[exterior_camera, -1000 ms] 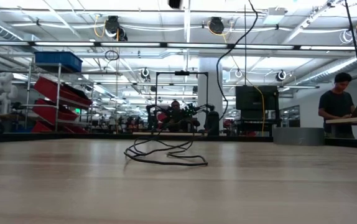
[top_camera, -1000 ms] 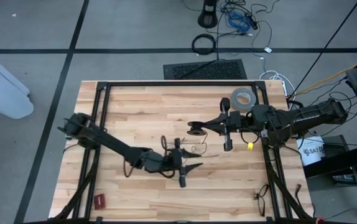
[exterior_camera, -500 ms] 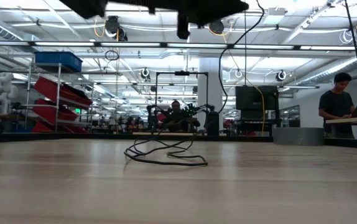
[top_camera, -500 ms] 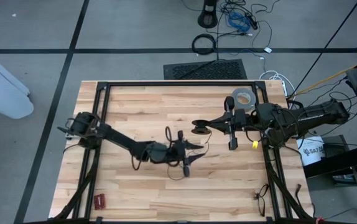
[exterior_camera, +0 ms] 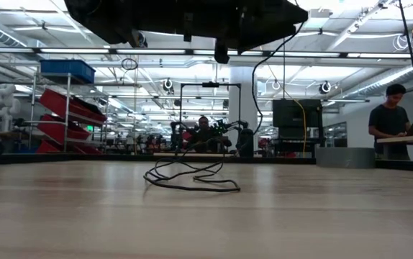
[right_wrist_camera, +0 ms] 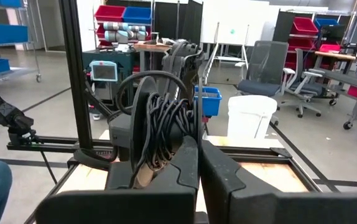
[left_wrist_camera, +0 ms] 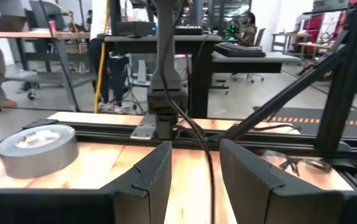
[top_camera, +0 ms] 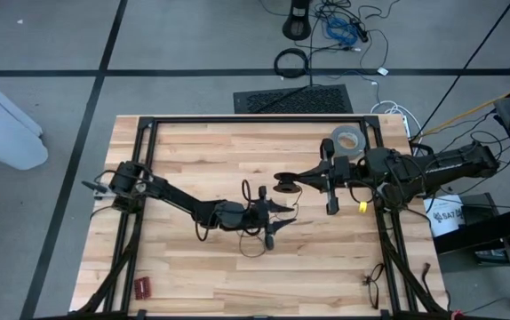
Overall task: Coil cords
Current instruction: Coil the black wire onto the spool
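Note:
The cords are one thin black wire. Part of it is wound into a coil (right_wrist_camera: 157, 121) with my right gripper (top_camera: 278, 184) shut on it above the table's middle. From there a strand (exterior_camera: 258, 65) drops to loose loops (exterior_camera: 192, 176) lying on the wood. My left gripper (top_camera: 283, 212) hangs level just near of the coil, open, with the strand (left_wrist_camera: 208, 163) running between its two fingers (left_wrist_camera: 157, 177); whether it touches them I cannot tell. In the low view the left arm (exterior_camera: 192, 18) shows dark at the top. My right gripper pinches the wound coil at its lower part (right_wrist_camera: 177, 146) between its two shut fingers (right_wrist_camera: 188, 168). The fingers lie level and come from the table's right side. The coil stands on edge, lifted clear of the table, with a strand trailing down from it.
A grey tape roll (top_camera: 346, 140) lies at the far right of the table. A pair of glasses (top_camera: 372, 283) lies near the front right corner and a small red thing (top_camera: 141, 286) near the front left. A black frame rail (top_camera: 255, 119) runs along the far edge.
My left gripper has moved toward the table's far edge and a little right, and has sunk, coming in beside the strand below the coil. Its finger gap looks the same. The coil and the loops on the table have stayed put.

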`<move>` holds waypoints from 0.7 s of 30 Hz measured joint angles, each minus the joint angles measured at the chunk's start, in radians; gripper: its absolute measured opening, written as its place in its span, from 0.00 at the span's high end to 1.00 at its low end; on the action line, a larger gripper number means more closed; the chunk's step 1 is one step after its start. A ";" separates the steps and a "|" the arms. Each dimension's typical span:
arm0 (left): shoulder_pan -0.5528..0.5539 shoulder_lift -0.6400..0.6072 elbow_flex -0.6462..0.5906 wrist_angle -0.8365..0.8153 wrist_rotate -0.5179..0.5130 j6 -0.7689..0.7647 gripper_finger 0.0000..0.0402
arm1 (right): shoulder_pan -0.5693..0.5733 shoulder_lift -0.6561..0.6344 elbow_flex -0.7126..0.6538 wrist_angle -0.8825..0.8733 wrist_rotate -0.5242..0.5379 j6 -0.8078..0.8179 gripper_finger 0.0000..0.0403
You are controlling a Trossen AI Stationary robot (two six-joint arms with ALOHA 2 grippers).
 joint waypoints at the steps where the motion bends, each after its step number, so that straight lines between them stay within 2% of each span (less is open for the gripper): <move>1: -0.001 0.000 0.000 -0.001 0.003 -0.001 0.65 | 0.000 0.000 0.000 0.000 0.000 0.000 1.00; 7: -0.001 0.000 0.000 -0.017 0.040 -0.032 0.65 | 0.000 0.000 0.000 0.000 0.003 0.000 1.00; 21: 0.000 0.005 0.000 -0.047 0.042 -0.055 0.68 | -0.001 0.000 0.000 0.002 0.003 0.000 1.00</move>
